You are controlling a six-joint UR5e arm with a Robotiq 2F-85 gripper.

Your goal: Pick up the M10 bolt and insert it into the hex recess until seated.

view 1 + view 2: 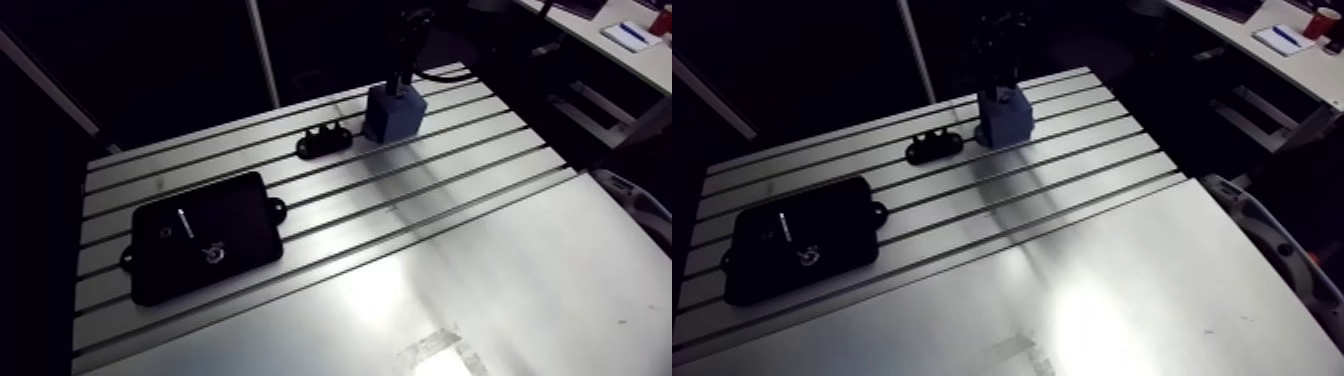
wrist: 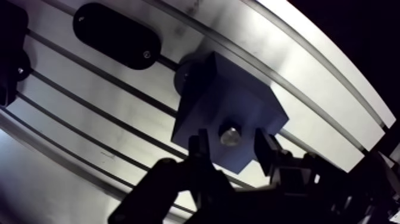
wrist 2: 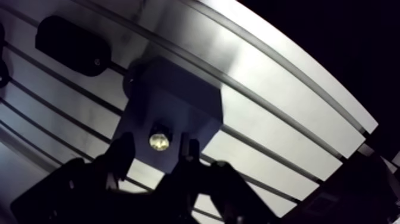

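Note:
A blue block (image 2: 229, 113) stands on the slotted table near its far edge. The bolt (image 2: 231, 134) shows as a round shiny metal end in the block's top face. In the wrist view my gripper (image 2: 232, 148) hovers right over the block, open, with one dark finger (image 2: 200, 149) on each side of the bolt and a gap between each finger and the bolt. In the arm view the gripper (image 1: 402, 82) comes straight down onto the top of the blue block (image 1: 395, 115); the bolt is hidden there.
A small black oval fixture (image 1: 323, 141) lies just left of the block. A large flat black plate (image 1: 205, 236) with mounting ears sits at the table's left side. The table's far edge (image 2: 333, 71) runs close behind the block.

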